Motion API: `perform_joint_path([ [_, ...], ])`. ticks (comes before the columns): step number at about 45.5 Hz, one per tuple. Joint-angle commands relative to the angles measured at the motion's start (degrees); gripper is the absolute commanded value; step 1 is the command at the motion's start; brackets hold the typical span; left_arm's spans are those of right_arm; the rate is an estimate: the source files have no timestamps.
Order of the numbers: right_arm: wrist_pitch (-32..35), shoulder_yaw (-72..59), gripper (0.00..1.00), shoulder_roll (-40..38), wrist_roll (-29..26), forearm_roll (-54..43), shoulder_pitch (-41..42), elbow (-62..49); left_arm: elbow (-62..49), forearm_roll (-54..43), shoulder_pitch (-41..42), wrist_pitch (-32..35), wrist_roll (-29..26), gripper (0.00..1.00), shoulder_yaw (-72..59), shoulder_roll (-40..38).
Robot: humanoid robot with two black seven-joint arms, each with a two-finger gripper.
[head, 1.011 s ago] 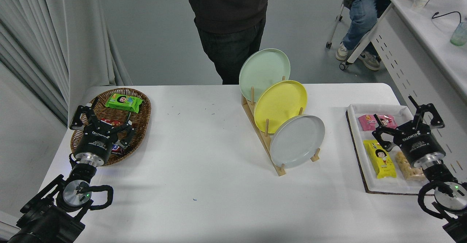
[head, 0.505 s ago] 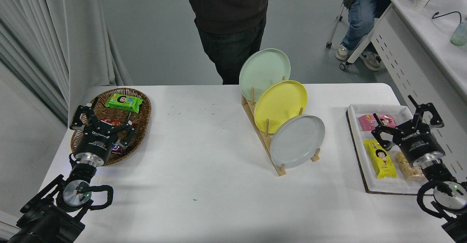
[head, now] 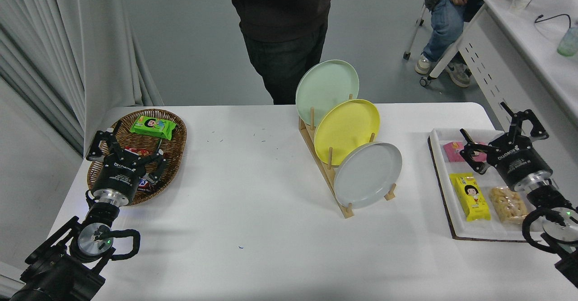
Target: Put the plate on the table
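The table (head: 253,210) carries a wooden rack (head: 326,170) near the middle of its far edge; a white tray (head: 445,201) lies at its right edge, a wicker basket (head: 174,156) at its far left corner; the plate (head: 368,174) stands tilted in the rack's nearest slot; the right gripper (head: 501,129) hovers over the tray, fingers spread wide, empty; the left gripper (head: 128,149) sits over the basket, open, empty.

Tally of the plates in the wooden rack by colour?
Mint-green plate: 1
Yellow plate: 1
Pale grey plate: 1
Total: 3, all standing on edge in the wooden rack.
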Motion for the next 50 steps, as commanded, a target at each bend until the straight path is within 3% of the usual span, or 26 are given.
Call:
perform_joint_path([
  [1, -2.2, -5.9, 1.00, -5.5, -0.3, 1.5, 0.7, 6.7, 0.0, 0.0, 0.0, 0.0, 0.0, 0.98, 0.0, 0.1],
  [9, -6.2, -13.8, 1.00, -10.1, -0.4, 7.3, 2.0, 11.8, 0.0, 0.0, 0.0, 0.1, 0.0, 0.98, 0.0, 0.0],
  [20, -6.0, -24.9, 1.00, -13.9, -0.5, 9.5, 7.4, 14.1, 0.0, 0.0, 0.0, 0.0, 0.0, 0.98, 0.0, 0.1],
  [35, -5.9, -33.9, 1.00, -15.7, -0.5, 13.8, 12.2, 16.6, 0.0, 0.0, 0.0, 0.0, 0.1, 0.98, 0.0, 0.0],
  [50, -6.8, -46.1, 1.00, -15.3, -0.6, 14.4, 22.2, 17.5, 0.0, 0.0, 0.0, 0.0, 0.0, 0.98, 0.0, 0.0],
])
